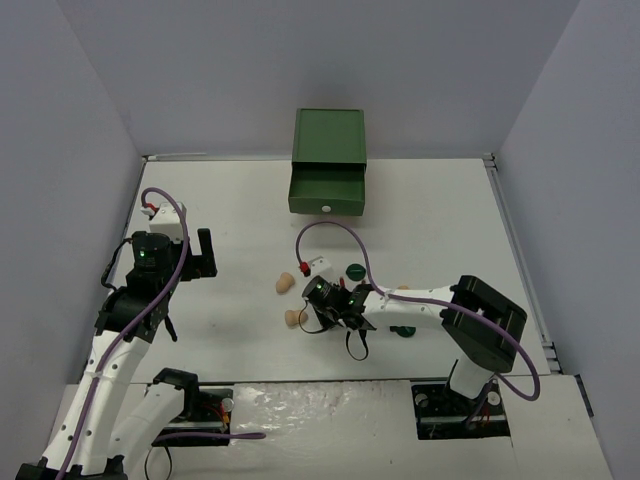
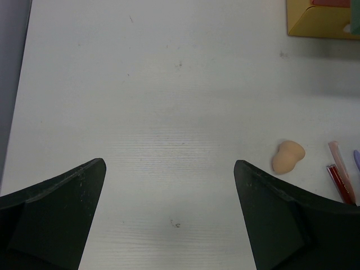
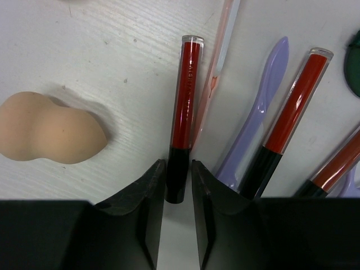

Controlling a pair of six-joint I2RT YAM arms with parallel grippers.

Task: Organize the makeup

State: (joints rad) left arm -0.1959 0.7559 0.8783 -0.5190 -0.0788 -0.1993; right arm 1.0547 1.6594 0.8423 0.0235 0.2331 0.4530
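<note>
— Where the right arm lies stretched over the near half of the worktop [image 1: 240, 200], what do its jaws hold?

— The right gripper [image 3: 178, 166] stands narrow. Its two black fingers [image 3: 149, 185] press either side of the black end of a black-and-red stick [image 3: 185, 101], which points away from them.

— What crowds that stick?

— Closest to the near edge, a dark green disc [image 1: 404, 330] sits just beside the forearm. A tan sponge [image 3: 48, 129] lies left of the held stick, apart from it. On the right a pale orange stick [image 3: 209, 84] runs close alongside, and whether the two touch cannot be told. Past it lie a lilac tool [image 3: 256, 118] and two more black-and-red sticks [image 3: 292, 101], fanned out, with their black ends pointing toward the gripper.

— And the left arm?

— The left gripper [image 2: 169, 161] hangs near the left edge, jaws wide, only bare worktop between them.

— Farther back?

— A second tan sponge [image 1: 285, 284] and a second dark green disc [image 1: 354, 270] lie just beyond the right gripper, toward the middle. A third sponge [image 1: 403, 288] peeks over the forearm. The green drawer box [image 1: 328, 135] stands at the middle of the far edge, its white-knobbed front facing the arms.
</note>
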